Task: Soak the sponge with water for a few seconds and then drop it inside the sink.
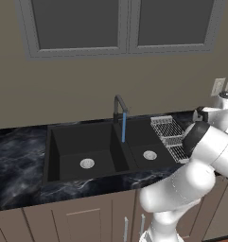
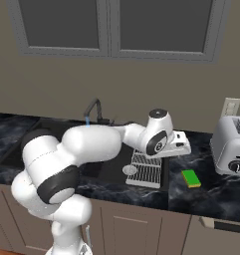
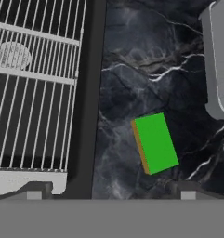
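The sponge (image 3: 155,143), a green block with a yellow side layer, lies flat on the dark marble counter to the right of the sink, also seen from the right base camera (image 2: 191,178). My gripper (image 3: 111,191) hovers above it, open, its two fingertips (image 3: 34,190) spread wide with nothing between them. From the right base camera the gripper (image 2: 182,149) hangs above and slightly left of the sponge. The black double-basin sink (image 1: 82,142) has its faucet (image 1: 119,106) running: a thin blue stream of water (image 1: 123,127) falls near the divider between the basins.
A metal wire drying rack (image 3: 34,93) sits over the sink's right end, just left of the sponge. A silver toaster (image 2: 233,144) stands on the counter to the right. Wall outlets (image 1: 218,86) are behind it.
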Tool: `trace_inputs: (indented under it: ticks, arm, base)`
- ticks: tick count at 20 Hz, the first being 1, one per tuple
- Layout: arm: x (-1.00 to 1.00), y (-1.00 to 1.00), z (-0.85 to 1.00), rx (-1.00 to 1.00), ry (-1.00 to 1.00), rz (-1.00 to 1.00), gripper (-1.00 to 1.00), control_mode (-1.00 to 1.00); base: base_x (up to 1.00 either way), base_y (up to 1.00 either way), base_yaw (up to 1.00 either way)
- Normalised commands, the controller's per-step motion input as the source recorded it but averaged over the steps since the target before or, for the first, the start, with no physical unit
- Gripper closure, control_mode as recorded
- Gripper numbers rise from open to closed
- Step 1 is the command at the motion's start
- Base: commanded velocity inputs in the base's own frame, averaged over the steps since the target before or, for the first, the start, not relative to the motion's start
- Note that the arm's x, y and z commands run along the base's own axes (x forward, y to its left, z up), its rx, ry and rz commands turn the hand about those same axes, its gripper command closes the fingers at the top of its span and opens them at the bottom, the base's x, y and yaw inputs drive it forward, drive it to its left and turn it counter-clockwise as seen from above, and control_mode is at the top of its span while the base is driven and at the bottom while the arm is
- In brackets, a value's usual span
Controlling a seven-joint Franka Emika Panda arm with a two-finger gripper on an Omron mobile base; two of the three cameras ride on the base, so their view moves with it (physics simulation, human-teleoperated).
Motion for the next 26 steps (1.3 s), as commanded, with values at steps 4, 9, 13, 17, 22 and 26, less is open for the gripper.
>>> trace_inputs:
  ticks: [4,9,13,17,22,26]
  arm:
    - [0.00,-0.44,-0.09,0.00,0.08,0.00,-1.00,-1.00]
    - [0.00,-0.30,-0.23,0.06,0.02,0.05,-1.00,-1.00]
    - [0.00,-0.09,-0.16,0.10,0.00,0.09,-1.00,-1.00]
    - [0.00,-0.01,-0.02,0.09,0.02,0.11,-1.00,-1.00]
    - [0.00,0.00,0.00,0.01,0.13,0.08,-1.00,-1.00]
    - [0.06,-0.01,-0.06,-0.01,0.16,0.06,-1.00,-1.00]
  base:
    - [0.00,0.00,0.00]
    - [0.00,0.00,0.00]
    - [0.00,0.00,0.00]
    - [0.00,0.00,0.00]
    - [0.00,0.00,0.00]
    - [0.00,0.00,0.00]
